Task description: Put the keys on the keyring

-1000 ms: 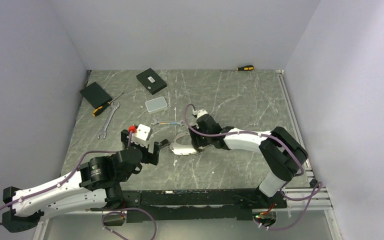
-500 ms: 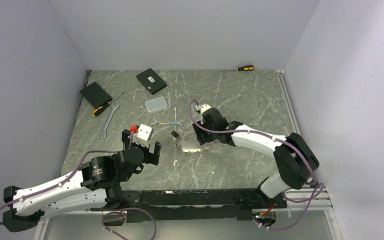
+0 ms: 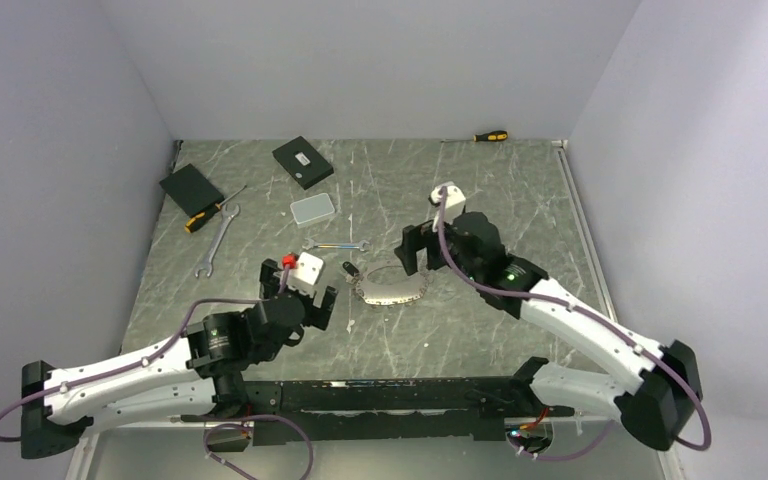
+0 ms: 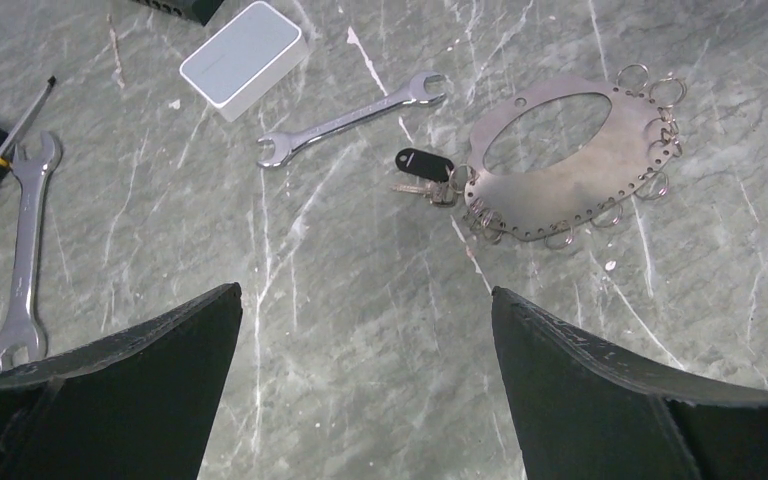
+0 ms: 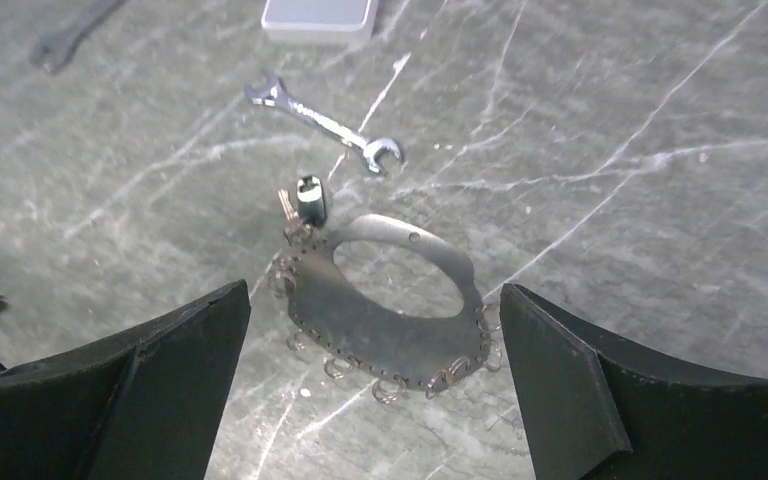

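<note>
Steel keyring [image 4: 570, 175], a flat oval plate with small split rings along its rim, lies flat on the table [image 3: 500, 190] between our two arms. The keys [image 4: 422, 162], black head and short blade, sit at the end nearer the left arm, touching the rim; we can't tell whether they're threaded through a split ring or just butted against it. Above hover the left gripper [image 4: 365, 295] and right gripper [image 5: 375, 292], fingers spread, nothing held. Our read: threading unconfirmed, so the task isn't provably done; we see no other loose keys in any view
</note>
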`<state>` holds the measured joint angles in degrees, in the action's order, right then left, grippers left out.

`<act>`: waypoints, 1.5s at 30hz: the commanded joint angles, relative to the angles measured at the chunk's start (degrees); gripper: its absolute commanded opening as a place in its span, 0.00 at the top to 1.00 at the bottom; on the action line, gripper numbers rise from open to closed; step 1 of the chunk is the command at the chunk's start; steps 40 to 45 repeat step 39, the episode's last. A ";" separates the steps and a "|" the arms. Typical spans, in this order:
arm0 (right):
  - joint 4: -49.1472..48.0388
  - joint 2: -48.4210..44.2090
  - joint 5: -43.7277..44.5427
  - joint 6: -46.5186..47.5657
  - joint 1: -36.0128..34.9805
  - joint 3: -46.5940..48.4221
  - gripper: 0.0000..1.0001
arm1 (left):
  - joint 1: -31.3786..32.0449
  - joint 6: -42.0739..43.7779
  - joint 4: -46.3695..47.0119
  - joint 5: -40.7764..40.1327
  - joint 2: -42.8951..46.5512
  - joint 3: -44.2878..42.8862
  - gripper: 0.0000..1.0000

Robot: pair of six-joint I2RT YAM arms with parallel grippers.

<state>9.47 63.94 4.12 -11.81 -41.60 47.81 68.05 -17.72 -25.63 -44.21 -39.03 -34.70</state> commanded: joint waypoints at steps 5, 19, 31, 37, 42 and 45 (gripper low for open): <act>-2.72 -10.93 12.76 -13.40 -0.14 -3.87 0.00 | -3.20 7.22 14.85 1.95 -6.01 0.91 0.01; 0.43 -23.87 21.71 -13.32 -0.14 -10.34 0.00 | -37.40 -5.44 10.44 9.14 -19.74 -5.01 0.00; 0.71 -25.83 23.80 -14.11 -0.14 -11.58 0.00 | -47.01 -4.02 14.04 11.07 -12.66 -1.52 0.01; -1.30 -28.05 21.97 -14.21 -0.14 -11.69 0.00 | -47.07 -4.04 13.76 11.66 -12.76 -1.88 0.01; -1.52 -29.22 21.64 -13.53 -0.14 -11.97 0.00 | -47.08 -3.72 13.99 12.09 -12.70 -1.72 0.01; -1.52 -29.22 21.64 -13.53 -0.14 -11.97 0.00 | -47.08 -3.72 13.99 12.09 -12.70 -1.72 0.01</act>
